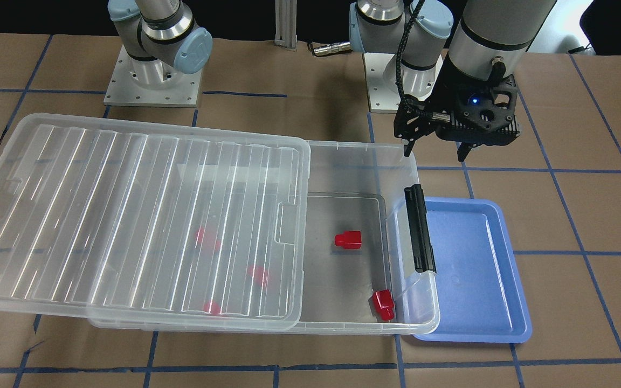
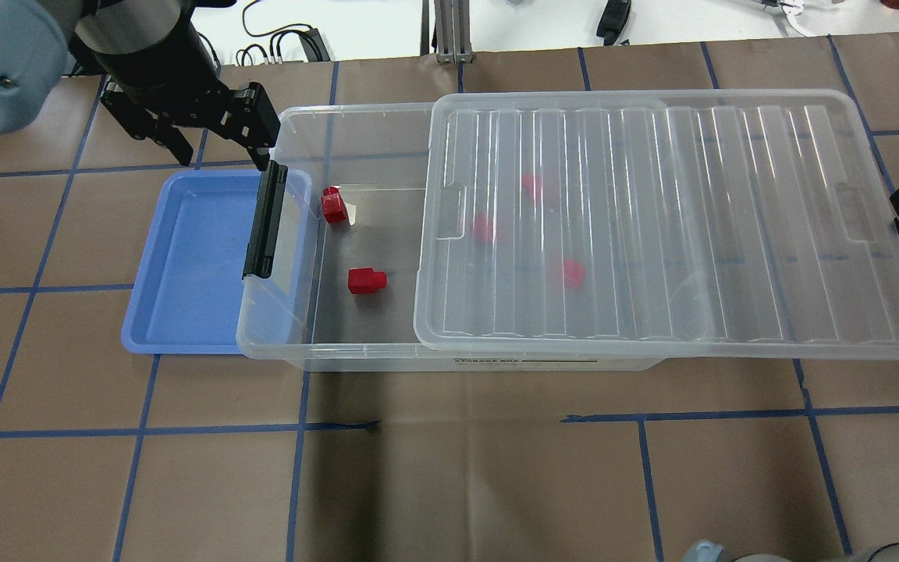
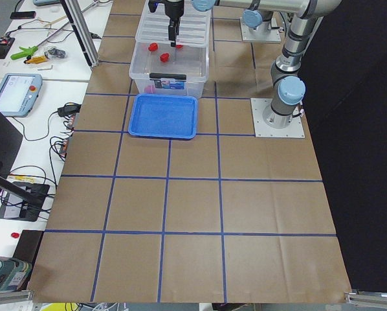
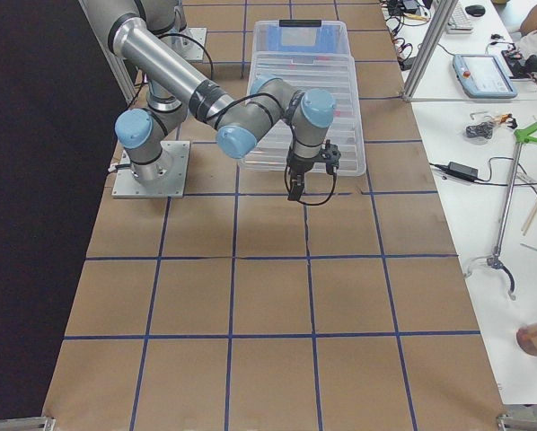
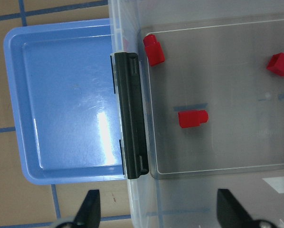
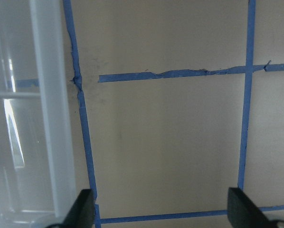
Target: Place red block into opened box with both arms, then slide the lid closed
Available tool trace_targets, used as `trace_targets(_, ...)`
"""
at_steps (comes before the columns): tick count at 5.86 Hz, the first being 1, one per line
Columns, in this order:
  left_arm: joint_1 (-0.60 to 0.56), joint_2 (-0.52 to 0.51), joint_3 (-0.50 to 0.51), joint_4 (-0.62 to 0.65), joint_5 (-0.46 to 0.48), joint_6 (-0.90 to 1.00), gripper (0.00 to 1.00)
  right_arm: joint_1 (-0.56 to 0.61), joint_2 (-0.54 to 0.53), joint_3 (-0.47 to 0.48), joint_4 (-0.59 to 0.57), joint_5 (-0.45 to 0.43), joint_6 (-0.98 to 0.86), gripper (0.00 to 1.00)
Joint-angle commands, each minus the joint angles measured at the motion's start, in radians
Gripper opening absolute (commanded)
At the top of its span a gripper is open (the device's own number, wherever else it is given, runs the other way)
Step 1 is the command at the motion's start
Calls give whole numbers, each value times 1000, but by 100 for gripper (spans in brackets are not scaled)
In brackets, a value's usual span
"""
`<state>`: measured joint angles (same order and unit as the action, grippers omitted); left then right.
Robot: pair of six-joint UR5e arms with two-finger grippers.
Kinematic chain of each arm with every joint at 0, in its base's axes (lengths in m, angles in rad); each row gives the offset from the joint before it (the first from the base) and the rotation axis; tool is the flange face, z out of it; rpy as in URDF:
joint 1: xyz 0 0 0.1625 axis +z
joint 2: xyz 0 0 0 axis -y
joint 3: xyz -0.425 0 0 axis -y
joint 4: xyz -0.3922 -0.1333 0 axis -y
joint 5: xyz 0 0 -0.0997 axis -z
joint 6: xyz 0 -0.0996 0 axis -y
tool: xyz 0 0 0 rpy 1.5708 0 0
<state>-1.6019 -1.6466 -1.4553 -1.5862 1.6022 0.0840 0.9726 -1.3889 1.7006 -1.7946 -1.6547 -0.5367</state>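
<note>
STEP: judged lid closing | BLOCK: red block [image 1: 347,240] on box [image 2: 340,110] floor, uncovered end near latch [image 2: 264,222] | LID: lid [image 2: 652,218] long axis along box, overhanging end opposite latch | LEFT: left gripper [image 1: 435,151] over latch-end corner, spread, empty | RIGHT: right gripper [image 6: 164,213] just beyond overhanging end, spread, empty; nearer arm, push goes latchward

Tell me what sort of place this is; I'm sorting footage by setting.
Probably a robotics lab: arms bolted to a tape-gridded table, a teach pendant and cables on the side bench.
</note>
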Motion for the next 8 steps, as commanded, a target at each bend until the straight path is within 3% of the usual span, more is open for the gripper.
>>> trace_targets(1,0,-2,1,0,-1,0,87,33,-1,1,0,0,15,100)
trace_targets(8,-1,-13,15,0,-1,-1,88,150,-19,20,21,28,138,100)
